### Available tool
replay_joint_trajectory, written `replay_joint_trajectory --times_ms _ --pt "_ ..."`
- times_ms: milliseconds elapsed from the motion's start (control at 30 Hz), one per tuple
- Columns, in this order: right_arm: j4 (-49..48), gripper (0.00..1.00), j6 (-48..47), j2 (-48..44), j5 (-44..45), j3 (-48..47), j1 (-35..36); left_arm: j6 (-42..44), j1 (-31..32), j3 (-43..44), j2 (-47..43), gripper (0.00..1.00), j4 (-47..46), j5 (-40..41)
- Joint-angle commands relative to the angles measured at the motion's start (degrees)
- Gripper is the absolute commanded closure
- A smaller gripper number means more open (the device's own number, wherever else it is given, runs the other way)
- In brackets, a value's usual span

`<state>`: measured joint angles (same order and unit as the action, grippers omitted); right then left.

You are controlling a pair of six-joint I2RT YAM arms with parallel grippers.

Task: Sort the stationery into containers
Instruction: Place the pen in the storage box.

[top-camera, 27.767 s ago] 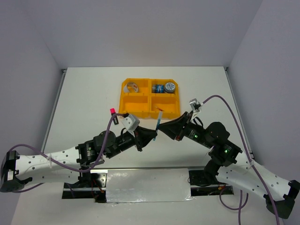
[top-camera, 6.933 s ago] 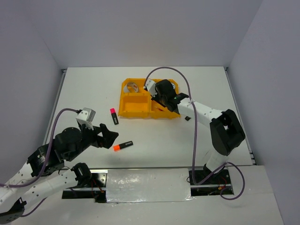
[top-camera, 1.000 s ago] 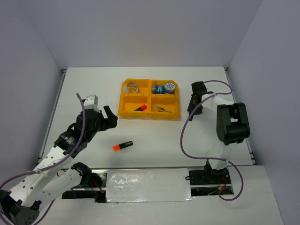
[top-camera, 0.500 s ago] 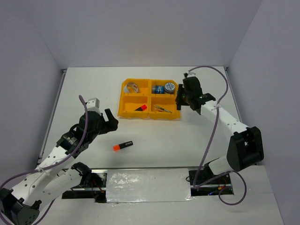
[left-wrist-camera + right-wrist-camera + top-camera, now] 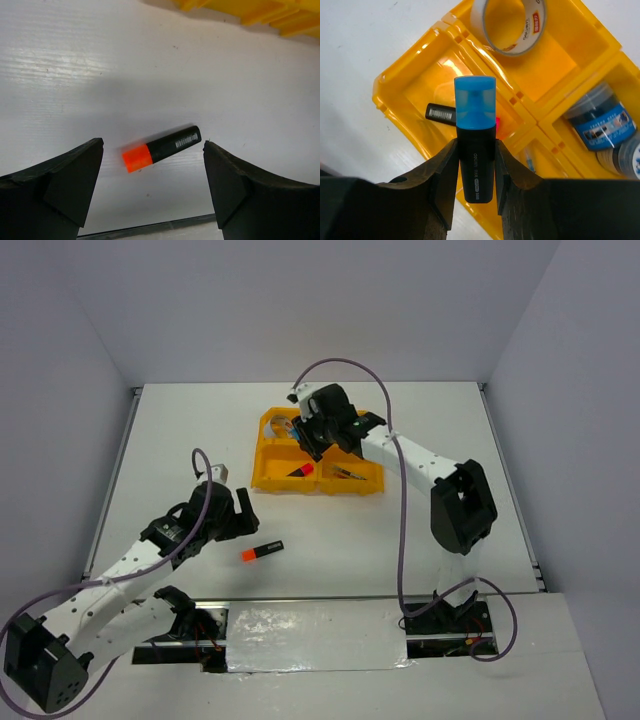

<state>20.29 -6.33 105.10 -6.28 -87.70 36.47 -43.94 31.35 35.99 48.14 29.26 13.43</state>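
The orange tray (image 5: 366, 483) stands mid-table. My right gripper (image 5: 306, 436) hangs over its left half, shut on a black marker with a blue cap (image 5: 475, 145) that stands upright between the fingers (image 5: 445, 175). Below it, in the near-left compartment (image 5: 415, 95), lies a black marker with a pink cap (image 5: 442, 114). A silvery tape ring (image 5: 512, 25) sits in the compartment beyond, and blue-grey small jars (image 5: 600, 125) in another. A black marker with an orange cap (image 5: 161, 148) lies flat on the table. My left gripper (image 5: 152, 150) is open above it, one finger off each end.
Thin pens (image 5: 345, 473) lie in the tray's near-right compartment. The tray's edge (image 5: 250, 10) shows at the top of the left wrist view. The orange-capped marker (image 5: 262, 550) rests close to the table's near edge, by the metal base rail (image 5: 310, 610).
My right arm has swung from the tray's right side to over its left half, carrying the blue-capped marker. My left gripper has moved nearer, towards the orange-capped marker.
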Motion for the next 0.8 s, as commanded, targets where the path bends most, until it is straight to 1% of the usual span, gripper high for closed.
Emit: replay_joint_trajectory --times_ms 0,133,233,267,367,433,467,500,600,667,733,767 --pt "2.46 0.84 -4.48 3.51 -3.20 -6.60 0.97 -0.26 0.99 -0.74 2.56 0.07 -1.31 -1.84" --pt "2.82 0.83 -4.83 7.57 -2.78 -8.36 1.76 -0.79 1.25 -1.71 2.84 0.06 -2.62 -1.48" --pt "2.21 0.82 -4.22 8.63 -3.90 -8.63 2.73 -0.71 1.52 -2.94 1.96 0.06 -3.50 -1.04" --pt "2.03 0.80 -4.13 8.81 -4.09 -8.71 2.90 -0.53 1.52 -3.20 1.96 0.06 -3.85 -1.04" --pt "2.12 0.68 -4.04 9.42 -3.74 -9.50 3.52 -0.18 1.87 -4.16 2.65 0.06 -5.25 -1.21" --pt "2.73 0.49 -3.43 9.69 -3.47 -10.64 3.61 0.08 2.74 -4.70 3.71 0.06 -6.05 -1.30" --pt "2.82 0.37 -3.25 9.51 -2.95 -10.82 3.61 0.35 3.27 -5.39 5.19 0.06 -7.36 -1.39" --pt "2.82 0.01 -2.73 9.25 -2.68 -11.17 3.70 0.52 3.71 -5.49 6.08 0.06 -7.72 -1.22" --pt "3.35 0.00 -2.38 6.79 -1.89 -11.44 3.70 1.23 6.17 -5.49 8.72 0.07 -9.04 -0.16" --pt "4.05 0.00 -1.76 2.76 -0.14 -11.09 3.70 1.93 8.10 -5.05 9.95 0.07 -9.57 0.37" --pt "3.09 0.00 -0.71 -3.48 0.83 -8.64 3.70 2.54 9.86 -4.70 11.27 0.07 -9.74 1.16" --pt "1.78 0.00 -0.18 -8.54 1.79 -5.67 3.61 3.50 10.39 -4.61 11.54 0.08 -10.27 0.90"
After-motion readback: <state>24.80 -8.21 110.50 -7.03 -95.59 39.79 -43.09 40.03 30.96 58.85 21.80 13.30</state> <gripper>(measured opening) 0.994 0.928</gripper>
